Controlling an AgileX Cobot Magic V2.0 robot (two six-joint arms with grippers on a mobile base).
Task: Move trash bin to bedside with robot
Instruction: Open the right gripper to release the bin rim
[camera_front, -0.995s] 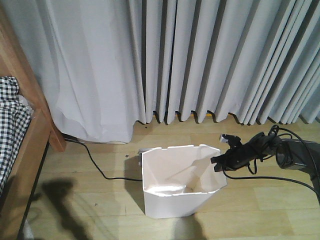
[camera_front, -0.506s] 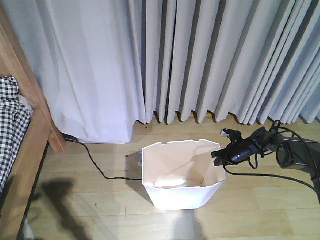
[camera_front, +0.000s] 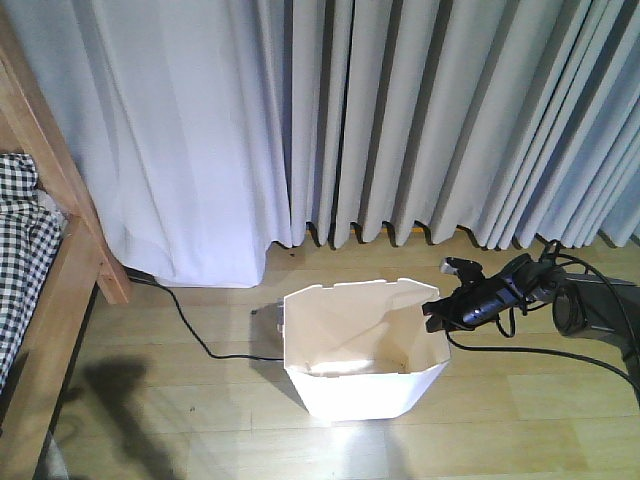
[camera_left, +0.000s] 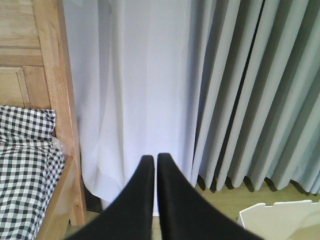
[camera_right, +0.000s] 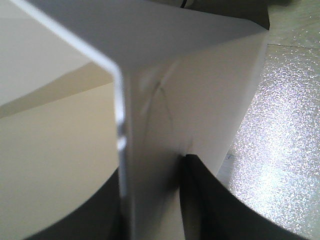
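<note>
No legible brand, label or writing on any item. Trash bin (camera_front: 362, 352) stood upright on the wood floor (camera_front: 520, 420), just in front of the grey curtain (camera_front: 420, 120) hem, approx. mid-frame in front view. Right gripper (camera_front: 436, 314) clamped on bin's right rim; wrist view showed one finger (camera_right: 210, 200) outside the wall and one inside, wall pinched btwn. Left gripper (camera_left: 151, 165) hung in air w/ fingers together, pointed at curtain, holding nothing. Bed (camera_front: 45, 290) w/ wooden rail and check bedding (camera_front: 20, 250) at left edge of floor, well apart from bin. Bare floor lay btwn bin and bed, crossed by one black power cord (camera_front: 190, 325) running from curtain base to behind bin.
</note>
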